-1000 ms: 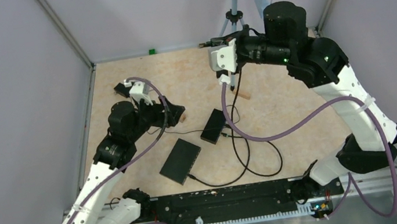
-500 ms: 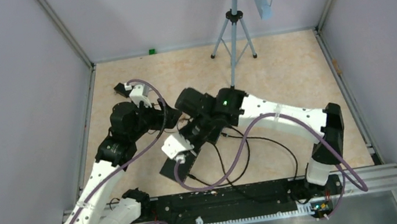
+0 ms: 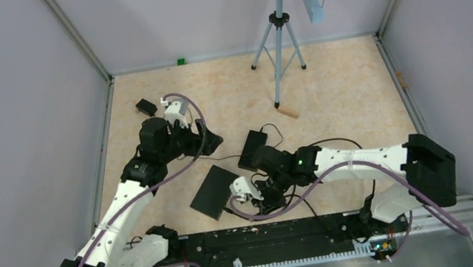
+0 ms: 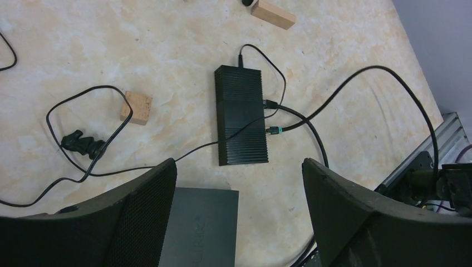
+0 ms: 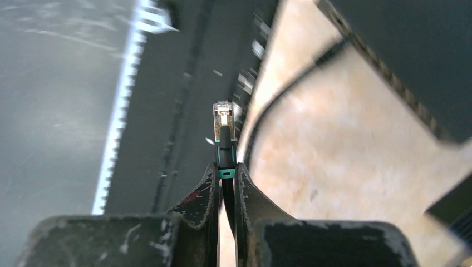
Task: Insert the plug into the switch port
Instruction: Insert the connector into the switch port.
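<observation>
plug (image 5: 224,119) clamped between the right fingers (image 5: 203,194), tip protruding.

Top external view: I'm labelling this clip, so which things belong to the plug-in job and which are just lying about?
Job: Ethernet plug in the right end effector, flat black box, ribbed black box.
Lying about: wooden block, longer wooden block, tripod, small black object.

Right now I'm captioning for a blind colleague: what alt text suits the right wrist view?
The right pincer grips the plug just behind its clear tip, which points away. Behind it, blurred: a black rail on the left, the beige table and a black cable on the right.
</observation>
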Available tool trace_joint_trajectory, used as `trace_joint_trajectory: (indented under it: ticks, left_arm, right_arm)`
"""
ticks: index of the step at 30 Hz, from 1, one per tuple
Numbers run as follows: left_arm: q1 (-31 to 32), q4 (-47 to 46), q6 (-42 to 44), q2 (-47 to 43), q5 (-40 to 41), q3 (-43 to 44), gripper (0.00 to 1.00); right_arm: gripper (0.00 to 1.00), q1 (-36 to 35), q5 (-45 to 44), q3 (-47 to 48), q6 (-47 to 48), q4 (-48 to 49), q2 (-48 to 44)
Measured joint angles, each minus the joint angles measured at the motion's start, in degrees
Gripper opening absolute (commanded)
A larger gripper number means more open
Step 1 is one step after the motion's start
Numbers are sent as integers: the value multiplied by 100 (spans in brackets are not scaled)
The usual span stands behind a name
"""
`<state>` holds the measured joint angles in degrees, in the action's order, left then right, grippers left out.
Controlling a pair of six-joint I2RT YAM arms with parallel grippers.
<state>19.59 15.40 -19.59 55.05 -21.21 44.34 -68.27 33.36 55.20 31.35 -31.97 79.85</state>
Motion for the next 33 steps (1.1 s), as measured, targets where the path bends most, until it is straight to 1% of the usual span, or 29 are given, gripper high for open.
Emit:
trace_joint_trajectory:
  ticks: [3,6,9,11,16,22,28,31,33]
  left_arm:
    - [0,-42,7,24,-98,-2,87]
    - [0,-70,7,20,-153,-2,87]
    - [0,-81,7,-15,-164,-22,87]
    - [0,-76,15,-63,-164,-55,87]
    - [0,-46,26,-131,-96,-76,89]
    - [-4,26,-144,-131,356,-227,91]
    - [-35,212,-420,-20,750,-354,91]
    - [-66,293,-505,37,916,-407,92]
    - [-90,400,-592,37,1086,-439,93]
  right_arm:
    - [0,542,-308,-584,-787,734,271]
    - [0,1054,-835,-776,-1438,1235,758]
    - [0,1421,-1259,-778,-1917,1633,1141]
    - [0,1598,-1394,-704,-2146,1788,1311]
    - [0,1991,-1808,-302,-2350,2013,1685]
    - [0,2450,-2317,247,-2175,2002,2107]
    - [0,2761,-2616,1071,-1344,1596,2603]
    - [0,2874,-2570,1399,-761,1224,2675]
    - [0,2879,-2424,1499,-573,1102,2651]
